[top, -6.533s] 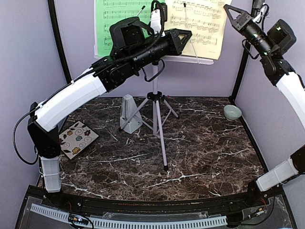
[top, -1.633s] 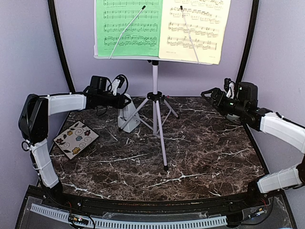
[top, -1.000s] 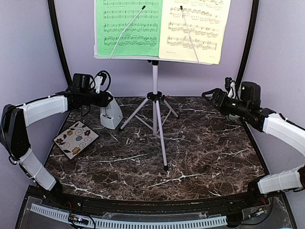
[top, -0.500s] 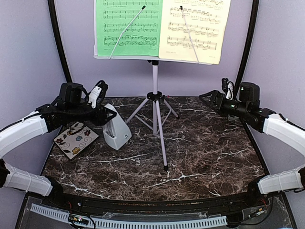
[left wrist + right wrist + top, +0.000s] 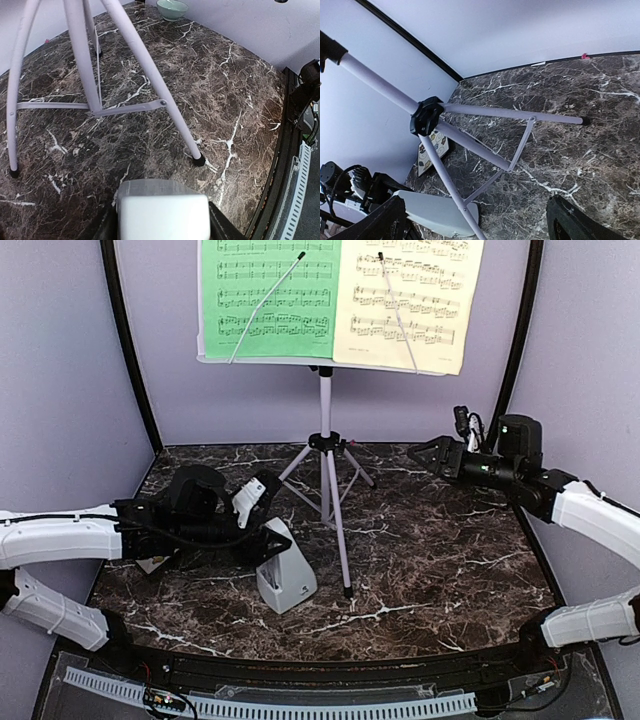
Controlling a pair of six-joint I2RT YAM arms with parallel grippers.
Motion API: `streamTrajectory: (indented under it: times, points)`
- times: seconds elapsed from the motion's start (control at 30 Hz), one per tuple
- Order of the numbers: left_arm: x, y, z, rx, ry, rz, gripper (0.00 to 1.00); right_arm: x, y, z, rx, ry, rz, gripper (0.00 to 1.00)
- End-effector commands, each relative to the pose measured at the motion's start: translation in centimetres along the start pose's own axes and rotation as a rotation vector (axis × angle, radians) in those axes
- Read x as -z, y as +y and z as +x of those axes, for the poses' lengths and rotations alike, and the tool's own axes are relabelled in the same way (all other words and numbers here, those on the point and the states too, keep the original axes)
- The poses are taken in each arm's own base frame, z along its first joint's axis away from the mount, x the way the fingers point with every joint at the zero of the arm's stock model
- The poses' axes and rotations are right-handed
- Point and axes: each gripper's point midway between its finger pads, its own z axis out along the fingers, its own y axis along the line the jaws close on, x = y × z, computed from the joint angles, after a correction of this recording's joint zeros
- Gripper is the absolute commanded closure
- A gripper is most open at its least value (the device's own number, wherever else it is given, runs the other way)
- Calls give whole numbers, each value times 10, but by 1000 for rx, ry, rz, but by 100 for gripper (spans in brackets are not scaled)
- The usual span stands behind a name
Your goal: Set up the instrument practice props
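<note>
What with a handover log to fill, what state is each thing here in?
metronome, upright, gripped by the left gripper.
left gripper, shut on the metronome.
right gripper, jaws open, empty.
music stand, upright, legs spread.
green sheet, up on the stand's desk.
pale-yellow sheet, up beside it.
bowl, upright.
floral tile, flat on the table.

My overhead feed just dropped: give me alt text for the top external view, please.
The left gripper grips the light-grey metronome at the front left of the table, before the white tripod music stand, whose desk carries a green sheet and a pale-yellow sheet. The right gripper hovers open to the stand's right.
</note>
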Motion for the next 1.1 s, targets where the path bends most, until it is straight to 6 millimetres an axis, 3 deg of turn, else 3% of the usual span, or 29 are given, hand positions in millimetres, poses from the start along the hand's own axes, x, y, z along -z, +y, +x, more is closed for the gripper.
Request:
streamTrajectory:
  times: [0.0, 0.2, 0.3, 0.43, 0.6, 0.67, 0.87, 1.07]
  points:
    - [-8, -16, -48, -61, -167, -7, 74, -3, 31, 2, 52, 8, -100, 2]
    - [-26, -30, -50, -129, -162, 15, 73, -16, 53, 15, 85, 58, -128, 4]
    - [-28, -35, -51, -139, -167, 33, 65, -25, 65, 23, 114, 95, -137, 5]
    - [-23, -37, -52, -140, -180, 44, 40, -36, 82, 33, 158, 134, -147, 5]
    - [-12, -37, -42, -110, -157, 56, 23, -49, 96, 52, 184, 205, -160, 6]
    - [-3, -38, -35, -107, -164, 65, 10, -54, 100, 63, 198, 241, -159, 6]
    - [9, -33, -8, -90, -141, 66, 10, -71, 120, 92, 237, 325, -179, 8]
    - [-4, -35, 16, -57, -101, 99, 15, -92, 133, 113, 250, 401, -186, 10]
